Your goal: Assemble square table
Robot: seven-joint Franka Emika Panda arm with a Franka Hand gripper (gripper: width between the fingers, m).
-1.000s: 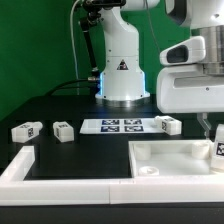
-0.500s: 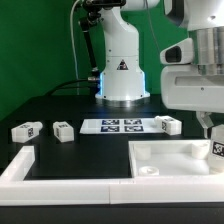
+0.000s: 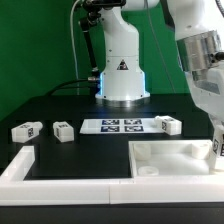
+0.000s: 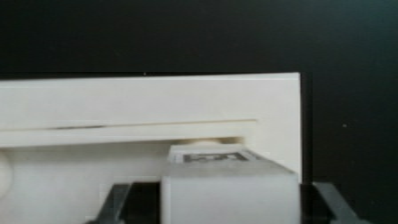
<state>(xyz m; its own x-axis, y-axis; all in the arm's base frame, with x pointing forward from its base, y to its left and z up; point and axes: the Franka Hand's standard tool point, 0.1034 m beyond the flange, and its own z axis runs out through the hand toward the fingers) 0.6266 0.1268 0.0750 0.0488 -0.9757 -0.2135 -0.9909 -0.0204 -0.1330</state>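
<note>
The white square tabletop (image 3: 165, 160) lies at the front, toward the exterior view's right, with a round corner socket (image 3: 147, 171) showing. My gripper (image 3: 218, 150) hangs over its right edge, shut on a white leg (image 4: 222, 188) whose tag (image 4: 214, 157) faces the wrist camera. In the wrist view the leg stands over the tabletop (image 4: 143, 110), close to its edge, between dark fingers (image 4: 322, 203). Three more tagged legs lie loose on the black table: two at the exterior view's left (image 3: 25, 130) (image 3: 63, 130), one behind the tabletop (image 3: 167, 124).
The marker board (image 3: 118, 126) lies flat in the middle, in front of the robot base (image 3: 122, 75). White border rails (image 3: 25, 165) run along the front left corner and the front edge. A green backdrop stands behind.
The hand has turned with the leg in it, so less of the leg shows. The loose legs and tabletop have not moved.
</note>
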